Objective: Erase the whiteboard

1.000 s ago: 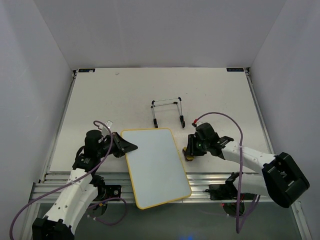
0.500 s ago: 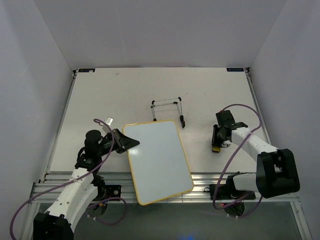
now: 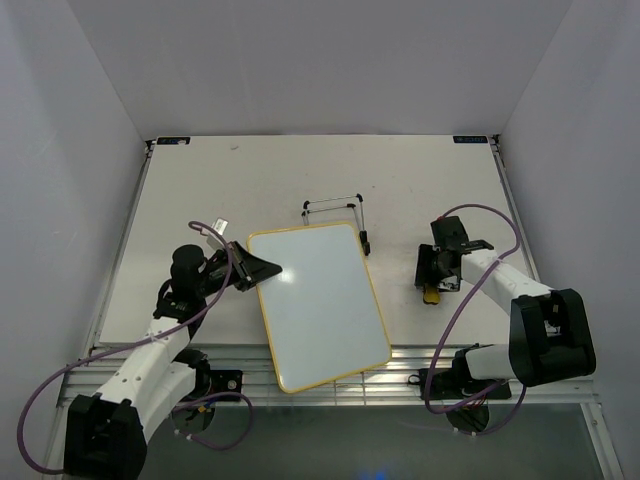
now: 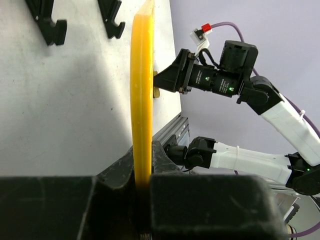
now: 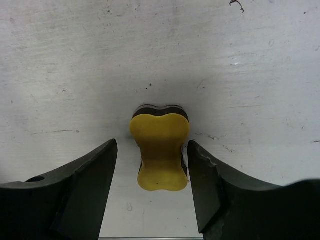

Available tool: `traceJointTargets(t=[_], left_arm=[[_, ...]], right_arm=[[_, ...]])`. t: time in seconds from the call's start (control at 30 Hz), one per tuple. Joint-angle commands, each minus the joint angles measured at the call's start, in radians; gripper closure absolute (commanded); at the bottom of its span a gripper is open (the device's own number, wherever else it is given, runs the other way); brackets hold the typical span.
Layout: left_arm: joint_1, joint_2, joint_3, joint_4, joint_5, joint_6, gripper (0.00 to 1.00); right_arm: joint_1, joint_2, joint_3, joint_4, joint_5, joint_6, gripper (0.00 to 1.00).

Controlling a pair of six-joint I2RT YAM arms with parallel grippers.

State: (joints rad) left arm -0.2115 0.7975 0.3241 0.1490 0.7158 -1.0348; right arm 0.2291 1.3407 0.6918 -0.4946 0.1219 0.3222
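Top external view: whiteboard (image 3: 320, 305) sits centre-near on the counter (image 3: 250, 180), between the two arms, its near short edge reaching over the counter's near rail. Face shows blank white, no marks that I can make out. Long axis runs far to near, with the near end swung a little right; the far short edge points at a small wire stand (image 3: 335, 222) just beyond it. Left gripper (image 3: 262, 270) is pressed together on the board's left long edge, close to the far-left corner. In the left wrist view the yellow frame is pinched edge-on between the jaws, with shadow on the counter beside it, so the board looks tipped up rather than lying flat, probably held to steady or carry it. Right gripper (image 3: 432, 275) hangs well right of the board, jaws spread and pointing down. In the right wrist view the yellow eraser (image 5: 160, 147) lies on the counter between the jaws, touched by neither. Judgement: with a clean face, wiping seems finished.
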Motion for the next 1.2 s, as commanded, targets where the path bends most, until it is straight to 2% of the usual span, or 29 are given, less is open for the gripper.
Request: traceJointTargets(t=[0.0, 0.03, 0.13, 0.17, 0.33, 0.4, 0.47, 0.63, 0.73, 0.93, 1.17], left_arm=[[-0.002, 0.022, 0.089, 0.152, 0.057, -0.053, 1.00], [-0.002, 0.029, 0.096, 0.171, 0.057, -0.056, 1.00], [0.000, 0.051, 0.104, 0.205, 0.040, -0.070, 1.00], [0.000, 0.061, 0.115, 0.230, 0.039, -0.071, 1.00], [-0.002, 0.178, 0.150, 0.378, 0.037, -0.091, 1.00], [0.000, 0.245, 0.168, 0.437, 0.042, -0.113, 1.00], [-0.002, 0.299, 0.187, 0.539, 0.057, -0.129, 1.00], [0.001, 0.512, 0.312, 0.740, 0.103, -0.168, 1.00], [0.003, 0.597, 0.423, 0.808, 0.135, -0.142, 1.00], [0.017, 0.831, 0.683, 0.794, 0.200, -0.094, 1.00], [0.032, 1.048, 0.932, 0.834, 0.286, -0.076, 1.00]], right_arm=[[-0.011, -0.015, 0.041, 0.013, -0.033, -0.012, 0.35], [-0.013, -0.018, 0.041, 0.014, -0.036, -0.014, 0.29], [-0.016, -0.044, 0.043, 0.008, -0.034, -0.012, 0.24], [-0.020, -0.055, 0.046, 0.004, -0.034, -0.014, 0.20], [-0.076, -0.171, 0.067, -0.001, -0.090, -0.008, 0.13], [-0.079, -0.204, 0.086, -0.013, -0.082, -0.011, 0.04], [-0.080, -0.244, 0.100, -0.041, -0.076, -0.020, 0.10], [-0.080, -0.325, 0.127, -0.090, -0.100, -0.055, 0.10], [-0.080, -0.394, 0.126, -0.094, -0.122, -0.075, 0.10], [-0.080, -0.509, 0.084, -0.036, -0.182, -0.106, 0.10], [-0.080, -0.523, 0.060, -0.032, -0.223, -0.112, 0.10]])
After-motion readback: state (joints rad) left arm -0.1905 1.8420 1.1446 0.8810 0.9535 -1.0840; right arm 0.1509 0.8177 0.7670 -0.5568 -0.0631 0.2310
